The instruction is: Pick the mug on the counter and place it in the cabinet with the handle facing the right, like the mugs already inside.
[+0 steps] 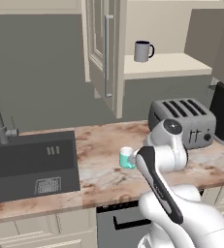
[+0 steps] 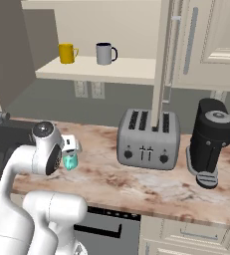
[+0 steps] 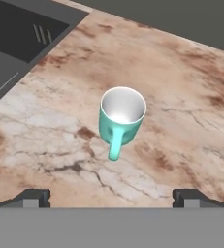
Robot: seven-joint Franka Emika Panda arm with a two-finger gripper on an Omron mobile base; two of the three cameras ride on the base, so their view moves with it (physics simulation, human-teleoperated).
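Where the counter (image 1: 104,169) runs between the sink (image 1: 31,164) and the toaster (image 1: 184,121), the mug (image 3: 121,116) stands upright on bare slab, clear of both, with marbled stone open all around it. Seen from the hand view, the gripper (image 3: 111,198) hangs above and short of the mug, its two dark tips spread wide apart with nothing between them, and the handle (image 3: 116,145) points back toward those tips. From the left base view the arm hides only part of the mug, leaving most of it in view beside the gripper; the right base view shows it past the wrist. That right view also takes in a yellow mug (image 2: 66,53) left of the grey mug (image 2: 105,53) on the shelf (image 2: 111,70), plus a black coffee machine (image 2: 211,139) to the right of the toaster. Above, the cabinet (image 1: 104,53) door stands open edge-on. Smooth teal glaze wraps the white inside of the mug; the toaster is rounded grey metal with four slots.
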